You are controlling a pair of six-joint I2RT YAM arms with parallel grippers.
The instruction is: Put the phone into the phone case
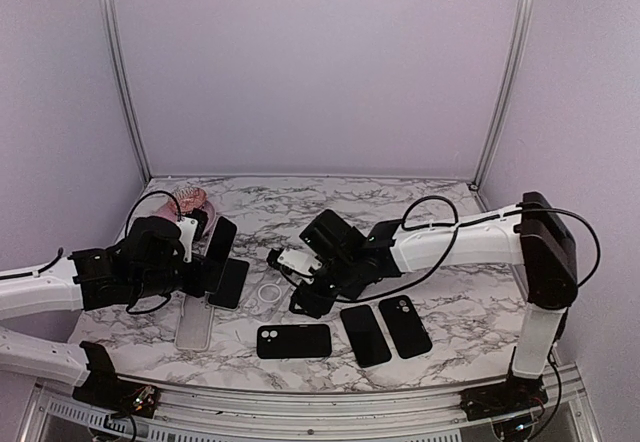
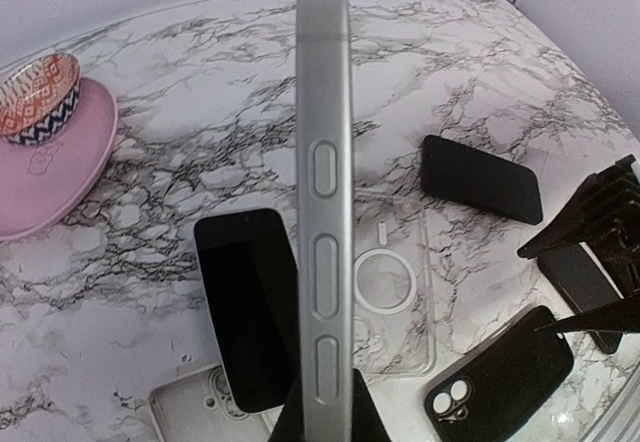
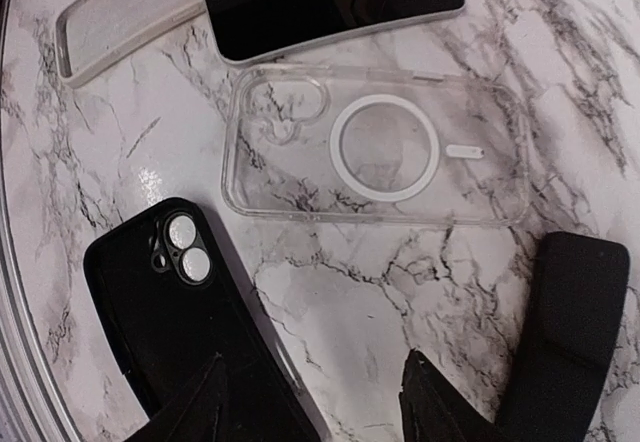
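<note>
L claw [image 1: 207, 258] is clamped on the phone [image 2: 323, 202], gripping its lower end. The phone stands on edge in the air over the L side of the counter [image 1: 440, 292]. Its silver side rail w/ three buttons faces the L wrist cam, and it sits in no case. The clear case [image 3: 380, 152], w/ a white ring in its back, lies flat near the counter's middle, at abt 4 o'clock from the held phone in the overhead view and apart from it. A 2nd phone [image 2: 250, 317], dark screen up w/ a pale rim, lies flat just beside the clear case at its 9 o'clock. Can't tell whether their edges touch. A frosted case [image 1: 193, 327] lies at 7 o'clock of that 2nd phone, near the front edge. R claw [image 3: 312, 407] hangs low at 3 o'clock of the clear case, fingers apart w/ nothing btwn them, its wrist cam looking down on the case. A black case [image 1: 293, 341] w/ twin lens holes lies at 5 o'clock of the clear case. Further toward 3 o'clock lie a black phone [image 1: 365, 334] and another black case [image 1: 405, 324], side by side. A pink plate [image 2: 50, 162] w/ a patterned bowl [image 2: 35, 92] on it sits in the far L corner, at 12 o'clock of the L claw and well apart from the cases.
</note>
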